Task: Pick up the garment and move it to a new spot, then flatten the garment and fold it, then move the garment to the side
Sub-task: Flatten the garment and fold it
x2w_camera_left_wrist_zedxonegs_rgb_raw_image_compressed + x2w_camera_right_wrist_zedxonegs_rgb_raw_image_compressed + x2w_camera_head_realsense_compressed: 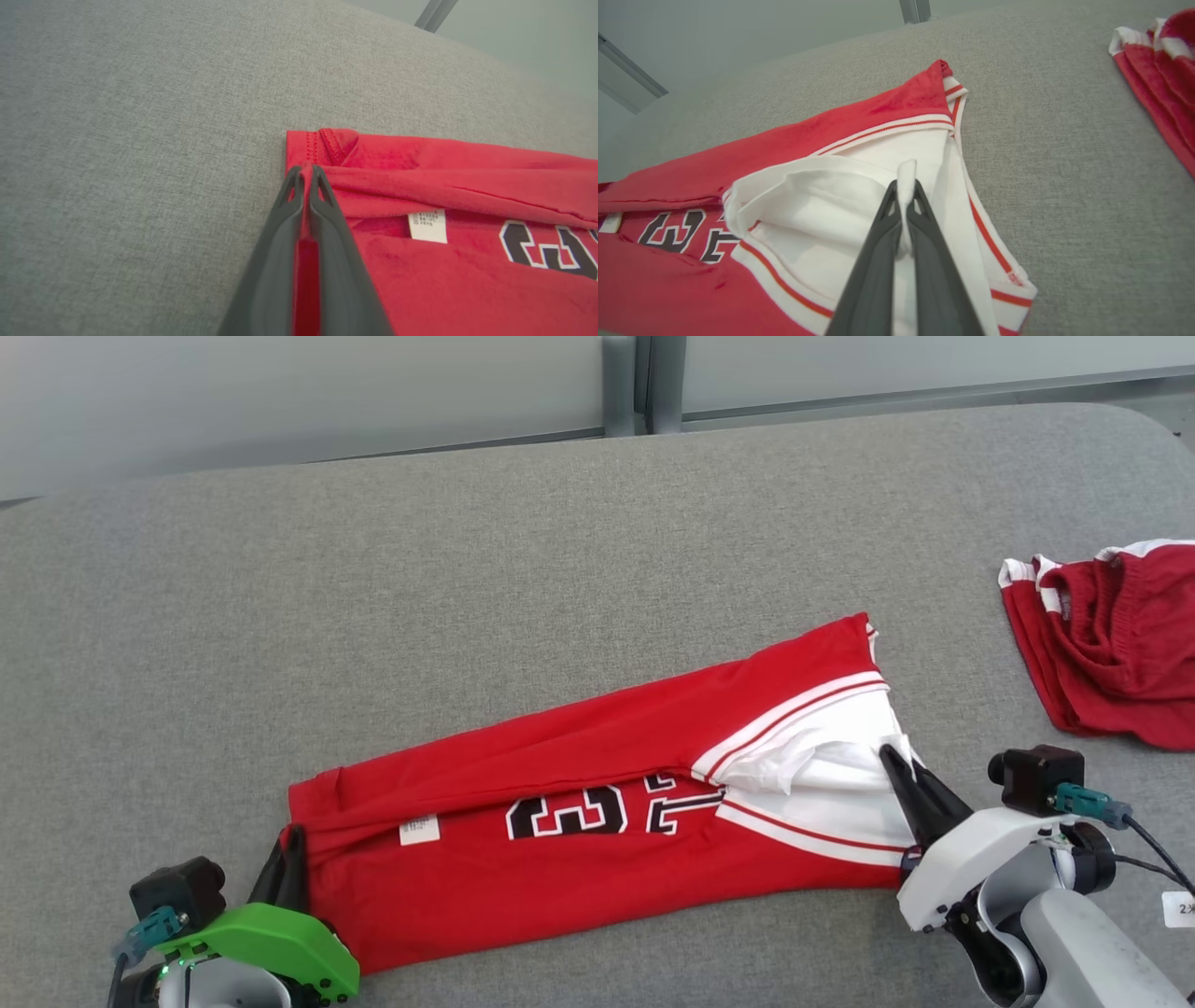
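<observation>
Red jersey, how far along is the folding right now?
Done: the jersey lies on the grey surface, folded lengthwise into a strip. In hand: left gripper pinches its red hem end, right gripper its white-trimmed end. Left: likely further folding, then moving it aside.

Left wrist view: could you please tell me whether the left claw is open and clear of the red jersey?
No, the left claw is shut, pinching the red jersey at its edge.

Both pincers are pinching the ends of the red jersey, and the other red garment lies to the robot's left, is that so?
Not quite: the other red garment lies to the robot's right, as the head view shows. The left pincer and right pincer do pinch the red jersey at its ends.
</observation>
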Available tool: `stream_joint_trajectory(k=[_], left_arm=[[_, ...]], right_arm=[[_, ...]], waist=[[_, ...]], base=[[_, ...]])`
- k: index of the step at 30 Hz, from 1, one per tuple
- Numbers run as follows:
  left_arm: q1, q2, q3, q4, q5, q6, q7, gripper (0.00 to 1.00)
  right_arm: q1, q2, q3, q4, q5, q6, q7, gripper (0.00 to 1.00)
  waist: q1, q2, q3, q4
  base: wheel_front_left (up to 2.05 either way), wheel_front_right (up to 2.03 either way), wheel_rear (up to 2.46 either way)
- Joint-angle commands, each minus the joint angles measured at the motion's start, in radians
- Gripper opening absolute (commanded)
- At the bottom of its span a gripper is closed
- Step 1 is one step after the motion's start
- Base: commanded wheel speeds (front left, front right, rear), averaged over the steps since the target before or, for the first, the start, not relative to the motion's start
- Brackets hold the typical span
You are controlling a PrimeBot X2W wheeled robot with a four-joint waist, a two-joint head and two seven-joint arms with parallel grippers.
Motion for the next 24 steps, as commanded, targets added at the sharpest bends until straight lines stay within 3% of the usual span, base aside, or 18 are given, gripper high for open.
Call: stream_joint_trajectory(k=[1, 3, 4, 5, 6, 7, 17, 24], left_arm=[[0.013, 0.003, 0.002, 0.002, -0.008, -0.001, -0.004, 0.0], [0.023, 0.001, 0.0, -0.004, -0.01, 0.002, -0.005, 0.0], [0.03, 0.0, 0.0, -0.008, -0.011, 0.004, -0.006, 0.07], [0.036, 0.0, -0.001, -0.015, -0.012, 0.004, -0.01, 0.36], [0.042, 0.0, 0.002, -0.023, -0.014, 0.004, -0.015, 0.73], [0.05, 0.001, 0.004, -0.03, -0.015, 0.005, -0.017, 1.0], [0.175, 0.019, 0.043, -0.152, -0.036, 0.05, -0.05, 1.0], [0.195, 0.029, 0.047, -0.246, -0.009, 0.086, -0.064, 1.0]], right_arm=[[0.012, 0.001, -0.004, 0.005, -0.006, 0.0, -0.005, 0.0], [0.021, 0.003, -0.005, 0.011, -0.009, 0.0, -0.009, 0.03], [0.025, 0.005, -0.006, 0.014, -0.01, 0.0, -0.014, 0.33], [0.029, 0.007, -0.006, 0.015, -0.012, 0.0, -0.016, 0.58], [0.033, 0.008, -0.009, 0.015, -0.011, 0.0, -0.023, 1.0], [0.039, 0.008, -0.013, 0.014, -0.01, 0.0, -0.029, 1.0], [0.141, 0.011, -0.087, -0.016, -0.024, 0.0, -0.067, 1.0], [0.192, 0.02, -0.155, -0.083, -0.068, 0.0, -0.032, 1.0]], waist=[[0.0001, 0.0049, -0.005, -0.002], [0.0001, 0.0049, -0.01, -0.004], [0.0001, 0.0049, -0.012, -0.006], [0.0001, 0.0049, -0.014, -0.007], [0.0001, 0.0049, -0.016, -0.008], [0.0001, 0.0049, -0.018, -0.009], [0.0001, 0.0049, -0.055, -0.015], [0.0001, 0.0049, -0.097, -0.011]], base=[[0.0, 0.0, 0.0], [0.0, 0.0, 0.0], [0.0, 0.0, 0.0], [0.0, 0.0, 0.0], [0.0, 0.0, 0.0], [0.0, 0.0, 0.0], [0.0, 0.0, 0.0], [0.0, 0.0, 0.0]])
